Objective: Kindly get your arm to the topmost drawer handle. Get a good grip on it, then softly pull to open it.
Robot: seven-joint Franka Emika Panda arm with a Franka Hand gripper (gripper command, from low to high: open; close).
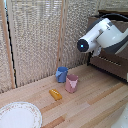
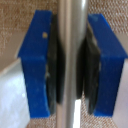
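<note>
The arm (image 1: 102, 34) reaches toward the dark brown cabinet (image 1: 112, 62) at the exterior view's right, above the far end of the wooden worktop (image 1: 90, 102). Its black cap with a blue light at its centre faces the camera, and the arm's bulk hides the gripper and part of the drawer front in that view.

The wrist view shows more. The drawer handle (image 2: 74, 60), a slim silver bar, runs straight through the gripper (image 2: 73, 62). One blue finger (image 2: 37, 62) sits on one side of the bar and the other on the opposite side, with the dark pads pressed against the metal. The gripper looks clenched on the handle, with no gap visible between pads and bar.

So the reach appears done and the grip appears made. What is left is the rest of the pull. The pictures show that the drawer has come out some way, though its front is partly hidden behind the arm.

On the worktop, well apart from the cabinet, stand a blue cup (image 1: 61, 74) and a pink cup (image 1: 72, 83) just beside each other, with a small orange object (image 1: 55, 94) near them and a patterned plate (image 1: 19, 115) at the near corner. A woven screen (image 1: 40, 35) stands behind.
</note>
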